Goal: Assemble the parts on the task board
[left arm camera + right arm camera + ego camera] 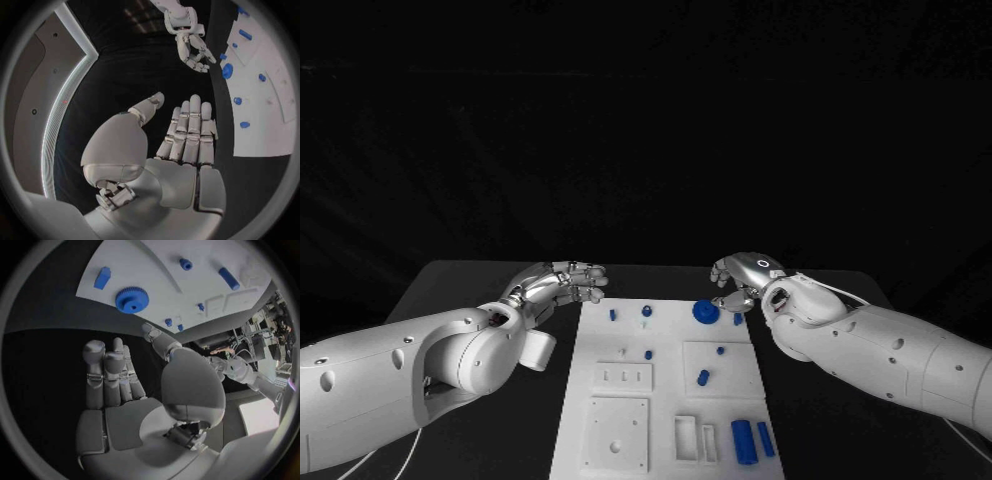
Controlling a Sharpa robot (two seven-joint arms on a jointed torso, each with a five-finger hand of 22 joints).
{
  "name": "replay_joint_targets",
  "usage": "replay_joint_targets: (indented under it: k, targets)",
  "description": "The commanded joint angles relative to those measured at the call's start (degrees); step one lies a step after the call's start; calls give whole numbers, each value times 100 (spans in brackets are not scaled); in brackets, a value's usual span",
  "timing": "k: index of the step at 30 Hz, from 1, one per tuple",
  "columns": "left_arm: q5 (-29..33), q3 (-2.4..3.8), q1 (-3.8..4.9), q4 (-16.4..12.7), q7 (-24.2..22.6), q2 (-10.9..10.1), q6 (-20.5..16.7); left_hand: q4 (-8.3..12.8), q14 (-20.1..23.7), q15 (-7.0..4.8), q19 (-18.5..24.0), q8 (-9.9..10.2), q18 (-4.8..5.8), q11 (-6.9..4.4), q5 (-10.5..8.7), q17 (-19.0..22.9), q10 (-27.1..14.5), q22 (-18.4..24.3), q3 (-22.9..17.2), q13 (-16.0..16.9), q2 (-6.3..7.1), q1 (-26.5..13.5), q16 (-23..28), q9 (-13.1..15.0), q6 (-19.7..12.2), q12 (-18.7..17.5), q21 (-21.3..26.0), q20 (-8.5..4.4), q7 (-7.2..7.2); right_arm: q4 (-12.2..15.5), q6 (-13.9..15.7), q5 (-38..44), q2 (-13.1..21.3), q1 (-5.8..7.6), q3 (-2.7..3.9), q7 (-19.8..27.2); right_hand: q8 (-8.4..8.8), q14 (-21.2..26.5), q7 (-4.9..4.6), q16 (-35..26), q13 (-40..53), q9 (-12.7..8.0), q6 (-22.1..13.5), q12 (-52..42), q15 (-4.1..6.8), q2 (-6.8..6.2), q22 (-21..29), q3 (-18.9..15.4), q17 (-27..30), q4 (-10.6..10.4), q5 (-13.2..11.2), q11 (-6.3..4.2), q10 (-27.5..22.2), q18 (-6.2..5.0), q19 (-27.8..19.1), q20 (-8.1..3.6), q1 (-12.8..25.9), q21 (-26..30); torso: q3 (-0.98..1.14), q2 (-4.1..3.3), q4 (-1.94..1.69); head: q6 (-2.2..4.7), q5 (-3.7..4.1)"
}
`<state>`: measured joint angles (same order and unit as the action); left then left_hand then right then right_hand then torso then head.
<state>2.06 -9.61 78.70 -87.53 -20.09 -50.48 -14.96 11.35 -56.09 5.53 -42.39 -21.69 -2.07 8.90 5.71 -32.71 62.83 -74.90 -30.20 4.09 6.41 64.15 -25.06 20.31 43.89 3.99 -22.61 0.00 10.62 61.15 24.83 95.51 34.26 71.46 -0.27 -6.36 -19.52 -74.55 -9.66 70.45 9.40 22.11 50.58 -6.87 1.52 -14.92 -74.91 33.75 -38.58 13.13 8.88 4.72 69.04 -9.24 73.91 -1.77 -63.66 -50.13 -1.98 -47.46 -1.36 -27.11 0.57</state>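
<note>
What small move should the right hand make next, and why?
Probably move the right hand onto the blue gear and close its fingers on it. The hand is down at table level beside the gear at the board's far edge, holding nothing, fingers apart. The gear lies free on the board. The left hand is also empty, off the board's far left corner.

No text, label, brand, number or sign can be read anywhere in these views. The white task board [668,400] is unmarked, and the blue parts [744,441] on it carry no lettering. The left hand [564,283] and right hand [747,282] show no legible marking either.
</note>
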Motion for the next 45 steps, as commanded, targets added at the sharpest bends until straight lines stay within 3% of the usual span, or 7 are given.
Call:
replay_joint_targets:
  k: [1,12,16,17,18,25,45]
  targets:
    - [7,4,11,8,-73,9,61,28,27,19,25,-6,-8,14,-17,1,40,-127,1,8,-27,-32,-11,10,31,13,-25,-4,9,-174,-468,-14,-104,-15,-7,90,17,3,6,31,-11,-10,-50,47,-8,8,-103,-13,13,30,-2,34,-86,-576,-29,-18,-24,-24,9,1,10,-16,5]
    - [6,3,10,39,-71,44,84,30,28,19,26,-6,-8,13,-18,0,42,-127,1,9,-29,-36,-12,10,33,13,-27,-3,11,-662,-650,-12,-357,-119,-50,159,38,3,52,67,204,-29,-106,-224,132,23,-102,-180,44,8,-13,-115,326,-576,-27,-23,96,-33,-7,-3,-12,-52,30]
    - [5,3,10,57,-71,62,86,31,28,19,26,-6,-8,11,-18,0,43,-127,0,9,-31,-37,-12,11,33,13,-27,-3,11,-722,-650,-73,-435,-156,-56,200,37,10,246,88,1115,-26,-132,-1406,413,52,-81,-357,48,24,-29,-368,1006,-576,39,-70,91,-43,-5,-2,-5,-67,18]
    - [4,3,10,60,-71,66,91,31,28,19,26,-6,-8,10,-18,0,43,-127,0,9,-31,-37,-12,11,33,13,-27,-3,10,-720,-655,-92,-444,-162,-56,206,40,-17,505,89,2902,-22,-138,-3239,222,-76,-55,-583,72,77,-31,-506,-87,-576,114,-76,129,-34,-5,0,-4,-70,12]
    - [4,3,10,62,-70,69,92,31,28,19,26,-6,-8,10,-17,0,43,-127,0,9,-31,-38,-12,11,33,13,-27,-3,10,-721,-655,-97,-454,-166,-56,212,51,-20,270,102,3195,-28,-146,-3556,434,61,-58,-497,67,44,-9,-406,-208,-576,98,-89,81,-26,-5,-1,-7,-72,10]
    - [-1,3,10,86,-68,97,98,32,28,19,27,-5,-8,8,-17,0,43,-127,-1,9,-33,-39,-12,11,34,12,-28,-3,10,-738,-668,-101,-487,-170,-56,153,117,9,326,512,5071,-68,-222,-5607,464,86,-148,-356,-292,-7,0,-469,-786,-576,129,-142,156,-396,-9,1,-3,-90,-4]
    - [-5,3,10,101,-56,130,105,32,30,20,28,-2,-7,10,-18,0,40,-126,-1,8,-34,-49,-12,11,32,9,-30,-2,14,-1127,-1162,-184,-725,-183,-73,173,103,65,325,709,5670,-61,-228,-6212,459,357,-133,216,-679,-433,-203,-473,-619,-576,26,-181,251,-863,-2,-4,5,-119,-18]
